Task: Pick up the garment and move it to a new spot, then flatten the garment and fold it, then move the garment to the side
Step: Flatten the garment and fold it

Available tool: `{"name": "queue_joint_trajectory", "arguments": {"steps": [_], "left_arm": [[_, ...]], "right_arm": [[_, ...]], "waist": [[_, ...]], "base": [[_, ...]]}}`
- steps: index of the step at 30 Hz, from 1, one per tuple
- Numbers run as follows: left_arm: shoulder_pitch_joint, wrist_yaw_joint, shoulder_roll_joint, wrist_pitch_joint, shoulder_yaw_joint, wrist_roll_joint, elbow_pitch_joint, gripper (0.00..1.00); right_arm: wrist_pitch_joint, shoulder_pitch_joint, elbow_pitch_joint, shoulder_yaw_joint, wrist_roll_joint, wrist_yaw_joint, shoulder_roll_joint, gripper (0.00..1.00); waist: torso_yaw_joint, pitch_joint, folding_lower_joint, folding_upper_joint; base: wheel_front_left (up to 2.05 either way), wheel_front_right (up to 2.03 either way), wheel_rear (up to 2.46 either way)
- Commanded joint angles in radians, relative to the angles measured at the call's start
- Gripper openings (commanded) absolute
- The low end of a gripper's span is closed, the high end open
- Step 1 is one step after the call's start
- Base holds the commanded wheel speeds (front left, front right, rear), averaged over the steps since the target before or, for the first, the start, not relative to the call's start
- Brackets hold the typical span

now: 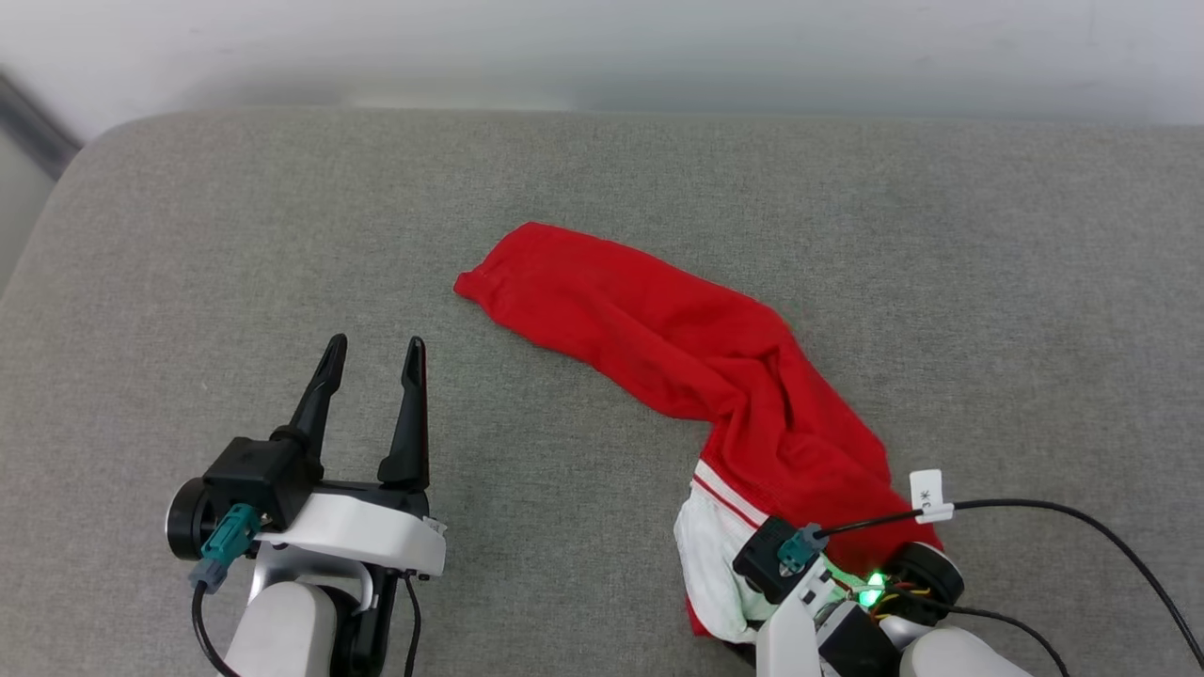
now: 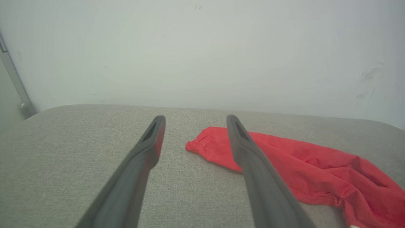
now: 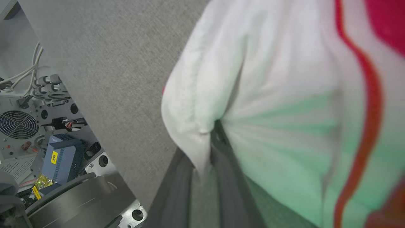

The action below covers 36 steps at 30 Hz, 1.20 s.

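We see a grey fabric-covered surface (image 1: 235, 235), woven texture, rounded corners, evenly lit. Behind it we have a plain pale wall (image 1: 752, 47) with a few faint scuffs. A dark vertical strip (image 1: 33, 122) stands at the far left.

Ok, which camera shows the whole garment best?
The head view: nearly all of the garment lies across the grey cushion, red end to white sleeve. The left wrist view catches its red part, past the open left claw. The right wrist view: a close-up of white sleeve pinched in the right claw.
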Motion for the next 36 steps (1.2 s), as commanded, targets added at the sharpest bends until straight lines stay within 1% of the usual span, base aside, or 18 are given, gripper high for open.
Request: {"name": "queue_joint_trajectory", "arguments": {"steps": [1, 5, 7, 11, 14, 15, 18, 21, 26, 27, 31, 33, 36], "left_arm": [[-0.005, -0.003, -0.003, -0.002, 0.005, 0.007, 0.003, 1.0], [0.009, -0.01, -0.01, -0.002, 0.018, 0.017, 0.008, 1.0], [0.017, -0.013, -0.012, -0.002, 0.024, 0.022, 0.011, 1.0], [0.031, -0.018, -0.019, -0.002, 0.031, 0.03, 0.016, 1.0], [0.042, -0.021, -0.022, -0.002, 0.033, 0.036, 0.019, 1.0], [0.042, -0.021, -0.022, -0.002, 0.033, 0.036, 0.019, 1.0], [0.047, -0.028, -0.023, -0.002, 0.033, 0.039, 0.02, 1.0], [0.05, -0.032, -0.02, -0.002, 0.032, 0.044, 0.023, 1.0], [0.041, -0.038, -0.019, -0.002, 0.031, 0.047, 0.029, 1.0], [0.04, -0.04, -0.019, -0.002, 0.03, 0.048, 0.03, 1.0], [0.03, -0.043, -0.016, -0.002, 0.028, 0.052, 0.034, 1.0], [0.027, -0.045, -0.014, -0.002, 0.026, 0.053, 0.035, 1.0], [0.018, -0.045, -0.011, -0.002, 0.025, 0.055, 0.036, 1.0]], "right_arm": [[0.007, 0.024, 0.028, 0.039, 0.002, 0.011, 0.005, 0.0], [-0.07, -0.044, -0.038, -0.001, -0.012, 0.007, 0.039, 0.0], [-0.114, -0.069, -0.078, -0.026, -0.028, 0.006, 0.046, 0.0], [-0.185, -0.091, -0.136, -0.083, -0.054, 0.006, 0.08, 0.0], [-0.236, -0.094, -0.166, -0.164, -0.081, 0.006, 0.111, 0.0], [-0.236, -0.094, -0.166, -0.164, -0.081, 0.006, 0.111, 0.0], [-0.271, -0.066, -0.17, -0.28, -0.104, 0.006, 0.141, 0.0], [-0.287, -0.026, -0.152, -0.42, -0.11, 0.006, 0.174, 0.0], [-0.305, 0.068, -0.089, -0.65, -0.107, 0.006, 0.227, 0.0], [-0.307, 0.091, -0.067, -0.698, -0.091, 0.006, 0.242, 0.0], [-0.343, 0.143, 0.041, -0.88, -0.073, 0.006, 0.265, 0.0], [-0.362, 0.144, 0.098, -0.945, -0.059, 0.006, 0.27, 0.0], [-0.382, 0.128, 0.18, -1.008, -0.043, 0.006, 0.264, 0.0]], "waist": [[-0.004, -0.007, 0.0, -0.0001], [-0.011, -0.032, 0.0, -0.0001], [-0.016, -0.046, 0.0, -0.0001], [-0.029, -0.072, 0.0, -0.0001], [-0.04, -0.088, 0.0, -0.0001], [-0.04, -0.088, 0.0, -0.0001], [-0.053, -0.094, 0.0, -0.0001], [-0.063, -0.093, 0.0, -0.0001], [-0.077, -0.08, 0.0, -0.0001], [-0.079, -0.077, 0.0, -0.0001], [-0.091, -0.06, 0.0, -0.0001], [-0.095, -0.053, 0.0, -0.0001], [-0.1, -0.041, 0.0, -0.0001]], "base": [[0.0, 0.0, 0.0], [0.0, 0.0, 0.0], [0.0, 0.0, 0.0], [0.0, 0.0, 0.0], [0.0, 0.0, 0.0], [0.0, 0.0, 0.0], [0.0, 0.0, 0.0], [0.0, 0.0, 0.0], [0.0, 0.0, 0.0], [0.0, 0.0, 0.0], [0.0, 0.0, 0.0], [0.0, 0.0, 0.0], [0.0, 0.0, 0.0]]}}
